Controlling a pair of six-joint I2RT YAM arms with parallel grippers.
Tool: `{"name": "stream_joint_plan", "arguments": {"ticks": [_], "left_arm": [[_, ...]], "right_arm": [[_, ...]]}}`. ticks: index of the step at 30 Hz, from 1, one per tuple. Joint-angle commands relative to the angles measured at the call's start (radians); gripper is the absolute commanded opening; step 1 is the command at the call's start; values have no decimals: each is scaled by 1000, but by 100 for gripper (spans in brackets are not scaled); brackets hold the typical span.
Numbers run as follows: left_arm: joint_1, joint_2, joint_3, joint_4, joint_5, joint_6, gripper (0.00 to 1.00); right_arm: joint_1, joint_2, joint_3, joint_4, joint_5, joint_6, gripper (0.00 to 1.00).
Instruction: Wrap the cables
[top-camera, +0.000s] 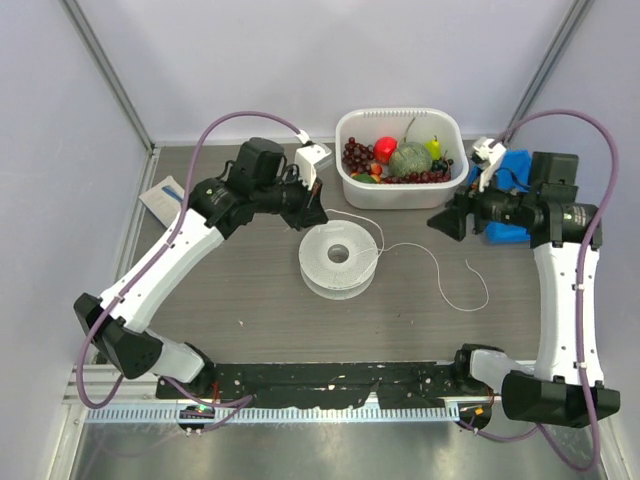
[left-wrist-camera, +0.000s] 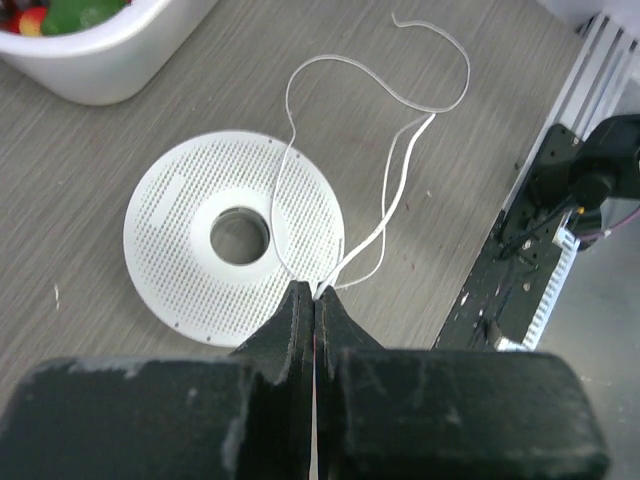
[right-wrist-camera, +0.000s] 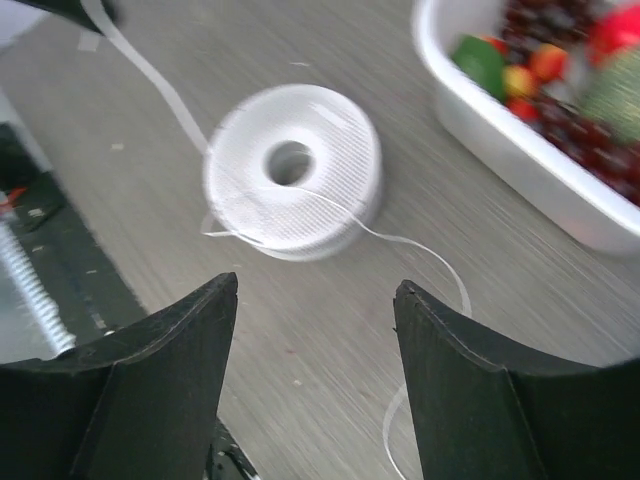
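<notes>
The cable (top-camera: 437, 268) is a thin white cord trailing from the white spool (top-camera: 340, 260) in loose loops to the right across the table. My left gripper (top-camera: 318, 215) hangs just behind the spool. In the left wrist view it (left-wrist-camera: 315, 292) is shut on the cable (left-wrist-camera: 409, 99), whose strands run into the fingertips above the spool's perforated flange (left-wrist-camera: 180, 250). My right gripper (top-camera: 440, 222) hovers to the spool's right, near the bin. Its wrist view shows it (right-wrist-camera: 315, 285) open with nothing between the fingers, the spool (right-wrist-camera: 330, 140) ahead and the cable (right-wrist-camera: 440, 262) curving over the table.
A white bin (top-camera: 345, 175) of toy fruit stands at the back centre, close to both grippers. A blue object (top-camera: 505, 232) lies under the right arm. A white packet (top-camera: 165, 195) sits at the far left. A black strip (top-camera: 330, 385) lines the near edge.
</notes>
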Motion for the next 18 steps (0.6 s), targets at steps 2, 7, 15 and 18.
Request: {"name": "stream_joint_plan", "arguments": {"ticks": [2,7,15,18], "left_arm": [[-21,37,45,131,31,-114,0],[-59,74,60,144,31,-102,0],[-113,83,57,163,11,-49,0],[-127,78,53,166,13,-30,0]], "right_arm": [[244,-19,-25,213,-53,195,69],[409,-30,-71,348,82,265,76],[510,45,-52,321,119,195,73],[541,56,-58,315,157,149,68]]}}
